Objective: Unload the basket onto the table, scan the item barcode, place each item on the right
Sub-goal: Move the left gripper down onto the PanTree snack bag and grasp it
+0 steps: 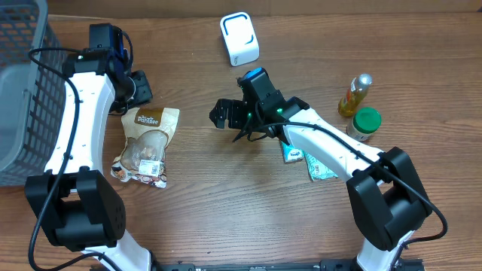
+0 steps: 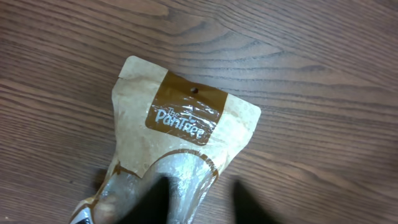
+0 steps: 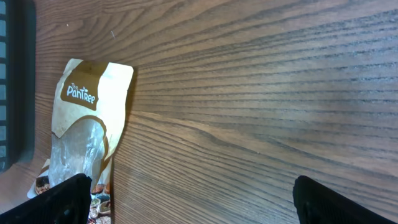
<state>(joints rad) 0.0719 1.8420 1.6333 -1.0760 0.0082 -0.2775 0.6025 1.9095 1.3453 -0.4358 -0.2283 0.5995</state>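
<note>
A tan and clear snack pouch labelled "Pantree" lies flat on the wooden table, left of centre. My left gripper hangs over its top end. In the left wrist view its blurred dark fingers stand fairly close together astride the pouch and its right edge; I cannot see whether they press it. My right gripper hovers wide open at mid-table, nothing between its fingers, with the pouch off to its left. A white, blue-trimmed scanner stands at the back.
A grey mesh basket fills the far left. Green packets lie under the right arm. A yellow bottle and a green-lidded jar stand at the right.
</note>
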